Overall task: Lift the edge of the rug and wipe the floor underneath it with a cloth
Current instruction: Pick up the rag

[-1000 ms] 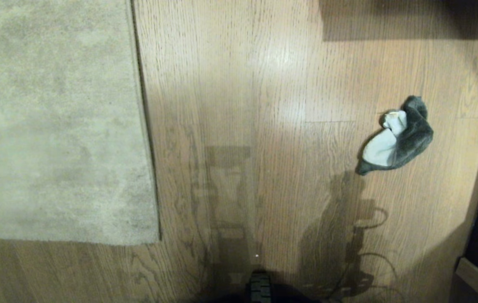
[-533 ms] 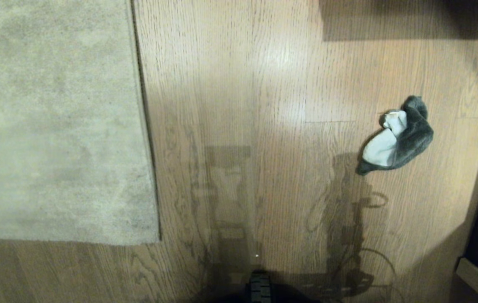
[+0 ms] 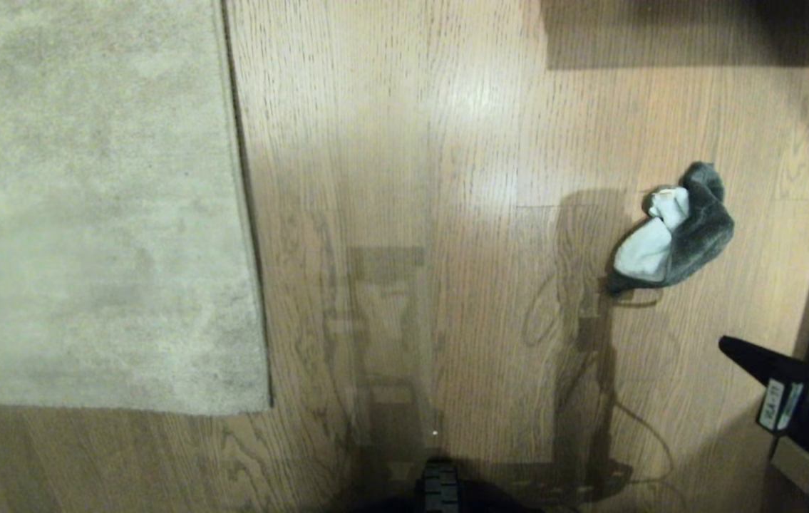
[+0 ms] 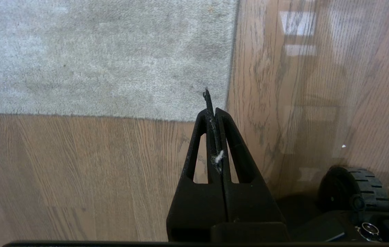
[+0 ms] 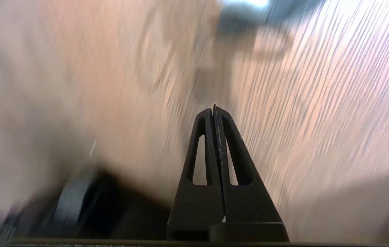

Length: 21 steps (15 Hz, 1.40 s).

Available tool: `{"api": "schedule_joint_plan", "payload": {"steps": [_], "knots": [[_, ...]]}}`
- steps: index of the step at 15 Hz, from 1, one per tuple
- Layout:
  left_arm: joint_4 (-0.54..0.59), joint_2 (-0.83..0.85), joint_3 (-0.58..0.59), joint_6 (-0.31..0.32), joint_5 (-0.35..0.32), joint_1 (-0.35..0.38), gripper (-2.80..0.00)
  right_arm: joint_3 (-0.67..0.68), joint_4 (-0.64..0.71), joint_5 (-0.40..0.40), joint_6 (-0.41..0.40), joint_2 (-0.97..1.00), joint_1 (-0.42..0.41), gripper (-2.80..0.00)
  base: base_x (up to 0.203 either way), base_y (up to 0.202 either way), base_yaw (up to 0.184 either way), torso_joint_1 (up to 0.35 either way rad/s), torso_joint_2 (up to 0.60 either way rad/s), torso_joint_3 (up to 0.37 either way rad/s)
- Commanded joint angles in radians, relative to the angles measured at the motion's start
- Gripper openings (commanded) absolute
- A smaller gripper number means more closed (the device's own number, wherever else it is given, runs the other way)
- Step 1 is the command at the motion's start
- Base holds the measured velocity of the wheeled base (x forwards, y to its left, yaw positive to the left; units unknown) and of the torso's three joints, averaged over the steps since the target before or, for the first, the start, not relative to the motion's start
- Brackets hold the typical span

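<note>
Cloth (image 3: 675, 239) crumpled, dark grey with pale patch, on floor (image 3: 447, 142); right claw (image 3: 728, 347) closed, empty, near

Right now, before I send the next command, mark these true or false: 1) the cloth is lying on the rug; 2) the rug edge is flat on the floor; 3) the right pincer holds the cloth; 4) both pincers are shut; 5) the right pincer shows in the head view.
1) False. The cloth lies on the bare floor, well apart from the rug.
2) True. The rug edge lies flat, not lifted.
3) False. The right pincer is empty, at the lower right, short of the cloth.
4) True. The left pincer is also closed and empty.
5) True.
</note>
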Motion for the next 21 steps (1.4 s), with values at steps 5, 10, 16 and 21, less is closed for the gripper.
{"api": "schedule_joint_plan", "payload": {"steps": [5,10,16,21], "knots": [[0.000,0.001,0.000,0.000,0.001,0.000,-2.80,-0.175,-0.210,0.202,-0.067,0.255,-0.269,-2.80,0.000,0.000,0.000,0.000,0.00,0.000],[0.000,0.000,0.000,0.000,0.000,0.000,-2.80,-0.174,-0.210,0.207,-0.068,0.271,-0.294,0.00,0.000,0.000,0.000,0.000,0.00,0.000],[0.000,0.000,0.000,0.000,0.001,0.000,-2.80,-0.193,-0.228,0.208,-0.068,0.320,-0.392,0.00,0.000,0.000,0.000,0.000,0.00,0.000],[0.000,0.000,0.000,0.000,0.001,0.000,-2.80,-0.199,-0.281,0.214,-0.073,0.380,-0.384,0.00,0.000,0.000,0.000,0.000,0.00,0.000]]}}
